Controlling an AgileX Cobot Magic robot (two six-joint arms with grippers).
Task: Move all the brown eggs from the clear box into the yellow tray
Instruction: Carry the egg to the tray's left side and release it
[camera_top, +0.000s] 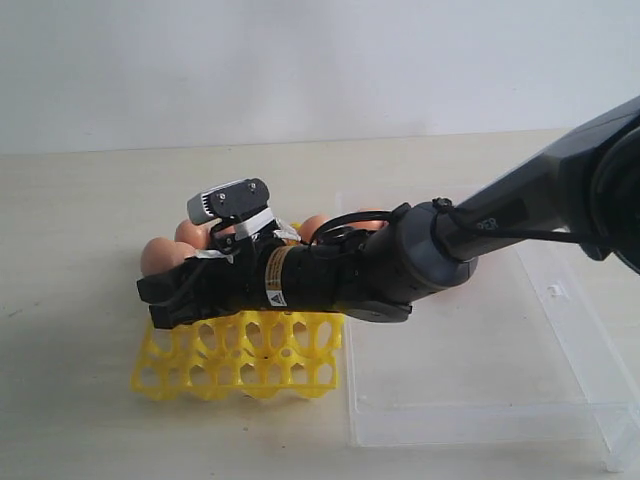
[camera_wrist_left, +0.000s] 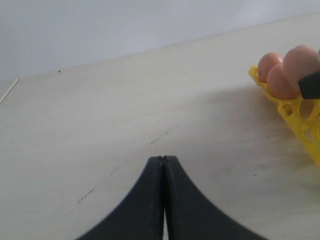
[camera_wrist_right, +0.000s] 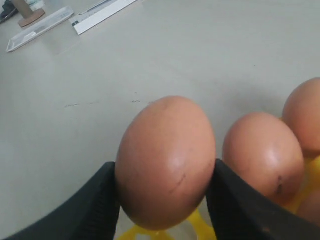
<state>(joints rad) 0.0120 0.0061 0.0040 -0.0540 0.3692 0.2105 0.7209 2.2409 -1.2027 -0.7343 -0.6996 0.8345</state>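
your right gripper (camera_wrist_right: 165, 200) pinches one egg (camera_wrist_right: 167, 150) over the tray (camera_top: 240, 372) — beside other eggs (camera_wrist_right: 262, 155) seated there — while your left gripper (camera_wrist_left: 162, 167) sits fully closed, empty, above the table (camera_wrist_left: 100, 125).

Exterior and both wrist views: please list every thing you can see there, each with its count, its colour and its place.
held egg: one, orange-brown, above the yellow tray, clamped in a gripper.
brown eggs: at least two more, orange-brown, in the tray's cups beside the held one; the arm hides the full count.
yellow tray: one, bright yellow, on the table, left of the box in the exterior view.
clear box: one, transparent, right of the tray.
white strip: one, white, far off on the table.
table: one, pale beige.
wall: one, white, behind the table.
right gripper: one, black, shut on the held egg.
left gripper: one, black, shut, over bare table.
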